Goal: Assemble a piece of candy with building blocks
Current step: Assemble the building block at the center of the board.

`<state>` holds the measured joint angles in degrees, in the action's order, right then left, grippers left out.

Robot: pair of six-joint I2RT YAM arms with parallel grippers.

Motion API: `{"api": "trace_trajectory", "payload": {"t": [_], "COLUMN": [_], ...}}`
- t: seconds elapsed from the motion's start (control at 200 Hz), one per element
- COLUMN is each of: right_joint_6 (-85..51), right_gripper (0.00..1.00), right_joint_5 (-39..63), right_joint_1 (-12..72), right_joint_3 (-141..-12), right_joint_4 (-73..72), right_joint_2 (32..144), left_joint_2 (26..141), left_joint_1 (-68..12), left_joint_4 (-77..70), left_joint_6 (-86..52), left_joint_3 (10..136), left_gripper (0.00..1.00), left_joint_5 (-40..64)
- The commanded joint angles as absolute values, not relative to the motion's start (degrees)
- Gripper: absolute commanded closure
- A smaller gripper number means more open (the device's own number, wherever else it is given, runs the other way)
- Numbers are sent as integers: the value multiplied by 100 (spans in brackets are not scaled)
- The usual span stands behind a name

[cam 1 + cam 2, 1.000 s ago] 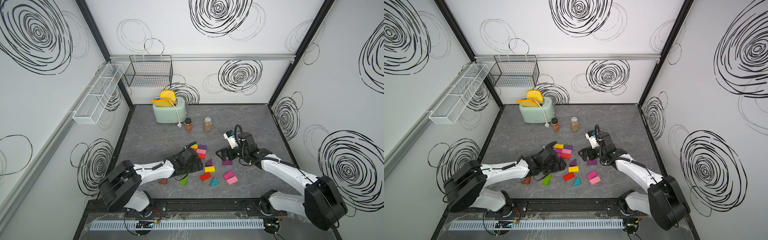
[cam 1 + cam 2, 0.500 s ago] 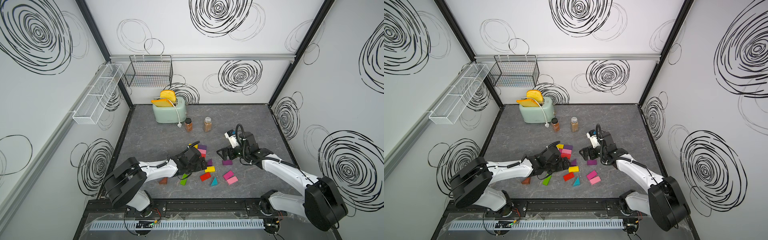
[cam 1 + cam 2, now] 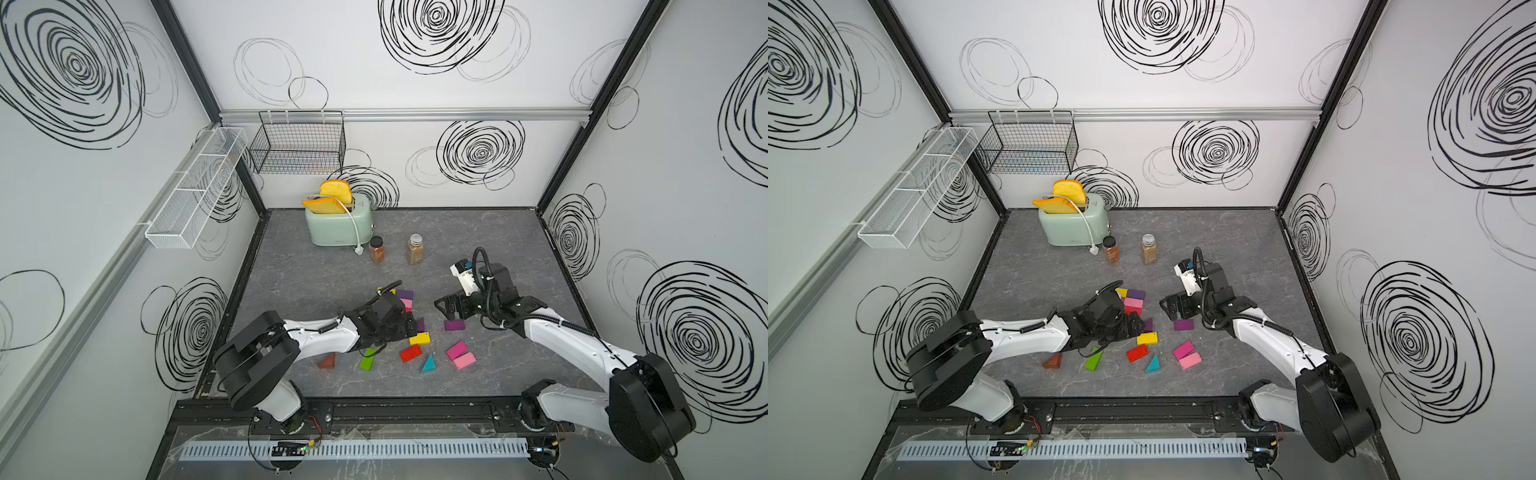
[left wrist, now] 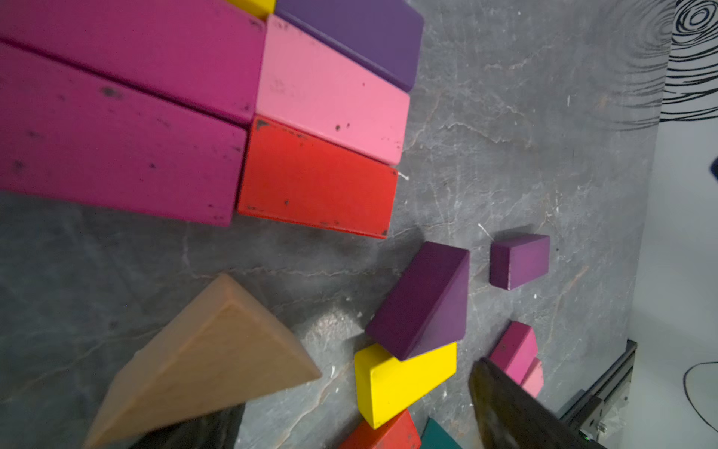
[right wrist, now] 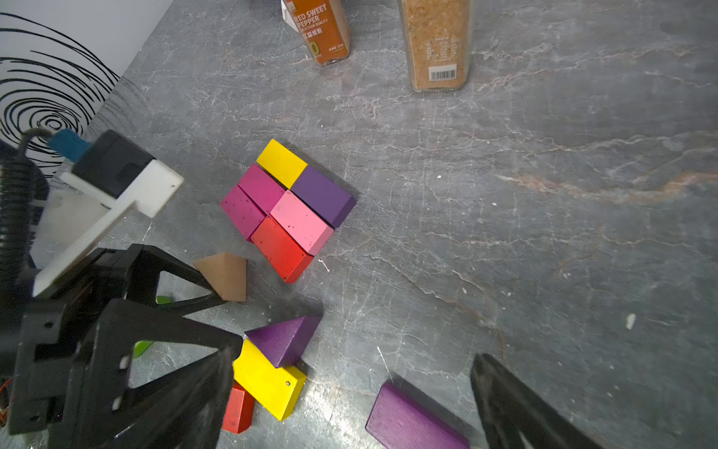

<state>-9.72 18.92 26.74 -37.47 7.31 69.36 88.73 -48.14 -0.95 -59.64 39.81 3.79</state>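
Both top views are looking down from high above the front edge of the table (image 3: 478,232), side by side and facing the back wall (image 3: 415,166), taking in the whole surface from the toaster (image 3: 338,226) and jars (image 3: 377,251) to the scattered blocks (image 3: 411,353). The left wrist camera is hovering very close over the table, so the flat patch of bricks (image 4: 326,105), a tan wedge (image 4: 209,357), a purple wedge (image 4: 423,299) and a yellow brick (image 4: 400,383) are filling its picture. The right wrist camera is looking from farther off toward the jars, sharing that patch (image 5: 287,206), both wedges and the yellow brick.
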Motion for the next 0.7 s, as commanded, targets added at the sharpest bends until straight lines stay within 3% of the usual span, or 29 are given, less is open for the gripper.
{"api": "trace_trajectory", "payload": {"t": [0.0, 0.695], "right_joint_6": [-853, -853], "right_gripper": [1, 1], "right_joint_5": [1879, 1847], "right_joint_1": [2652, 2652], "right_joint_3": [-3780, -3823], "right_joint_4": [844, 818], "right_joint_2": [6873, 7027], "left_joint_2": [8864, 8965], "left_joint_1": [-4746, -4615], "left_joint_4": [0, 182], "left_joint_6": [-5945, -5581], "left_joint_3": [3998, 4164], "left_gripper": [6, 6], "left_joint_5": [239, 46]}}
